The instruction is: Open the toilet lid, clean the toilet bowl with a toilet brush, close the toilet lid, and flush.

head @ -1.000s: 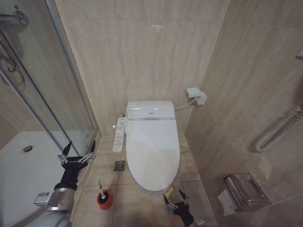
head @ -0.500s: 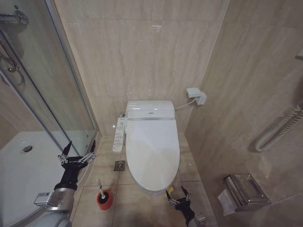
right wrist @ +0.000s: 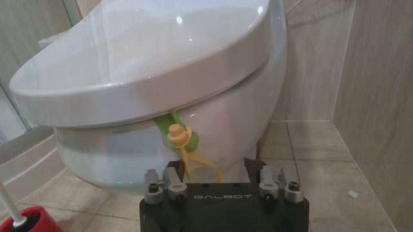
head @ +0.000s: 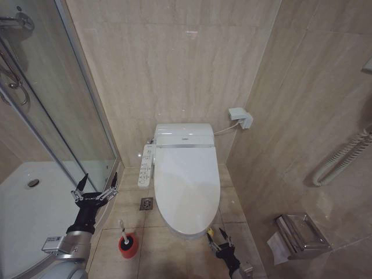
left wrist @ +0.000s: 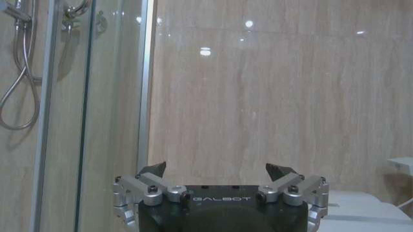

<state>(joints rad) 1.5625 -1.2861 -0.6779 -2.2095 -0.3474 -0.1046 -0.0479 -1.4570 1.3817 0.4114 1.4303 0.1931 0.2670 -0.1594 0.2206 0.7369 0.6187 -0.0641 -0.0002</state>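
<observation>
Lid (head: 187, 186) lies shut over the bowl (right wrist: 161, 145), a glossy white oval against the back wall, between the glass shower screen (head: 70, 116) and the tiled side wall. Compared with a second ago, the right gripper (head: 218, 239) has crept forward and a little to the robot's right, and now sits just below the lid's front edge; its fingers, which stood spread earlier, are drawn closer together. In the right wrist view the right gripper's fingertips show above its own black body, still well apart, so they are not clamped. That view shows a yellow-green tag (right wrist: 177, 135) hanging from the lid's front rim, with a thin yellow loop trailing down to the gripper's body; whether the loop is touched cannot be made out.

Left gripper (head: 93, 192) has not shifted: it hangs beside the shower screen, well apart from the toilet, fingers splayed wide with nothing between them.

On the floor to the toilet's left, the brush (head: 123, 229) stands upright in its round red cup (head: 128, 246), the bristle head hidden inside. A white button panel (head: 146, 165) runs along the bowl's left side.
</observation>
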